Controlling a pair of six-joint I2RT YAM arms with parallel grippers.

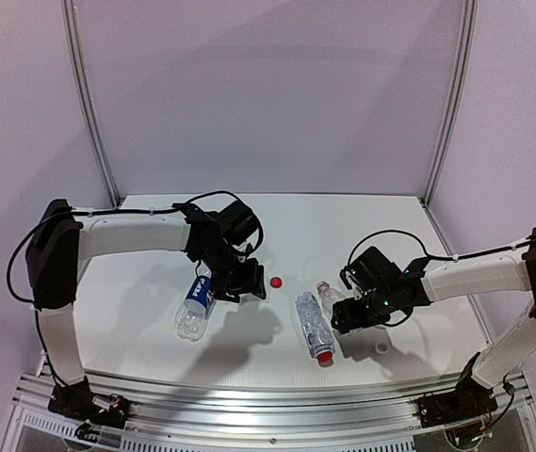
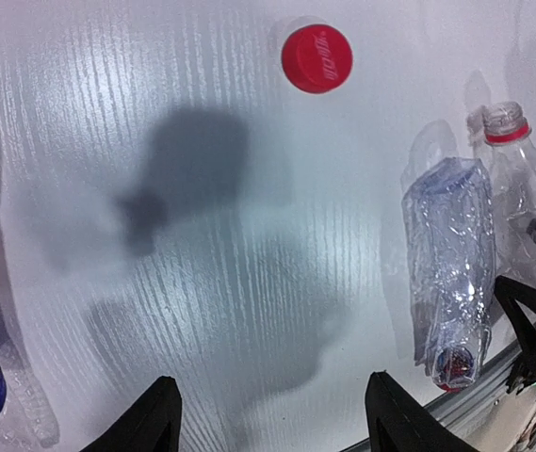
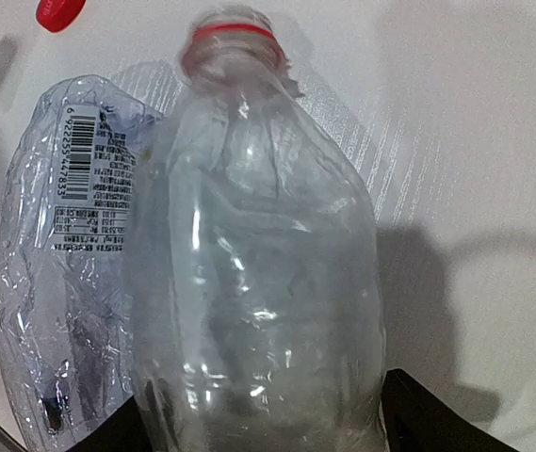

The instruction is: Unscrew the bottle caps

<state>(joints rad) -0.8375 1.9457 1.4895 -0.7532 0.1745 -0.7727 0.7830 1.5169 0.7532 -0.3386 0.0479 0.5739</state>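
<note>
One red cap (image 2: 316, 58) lies loose on the bench (image 1: 140, 330), between the Pepsi bottle (image 1: 195, 303) and a crushed bottle (image 1: 313, 325), capped and lying flat. My right fingers (image 1: 341, 315) clamp an uncapped bottle (image 3: 249, 264); my left fingers (image 1: 242, 290) hang wide open, empty.

An uncapped clear bottle (image 3: 258, 264) — a red ring at its open neck — is held between the fingers of the right tool (image 3: 266, 428). Just left, a crumpled barcoded bottle (image 3: 60, 282) is seen lying on the worktop (image 3: 475, 122); a red cap (image 3: 58, 11) rests far left.
</note>
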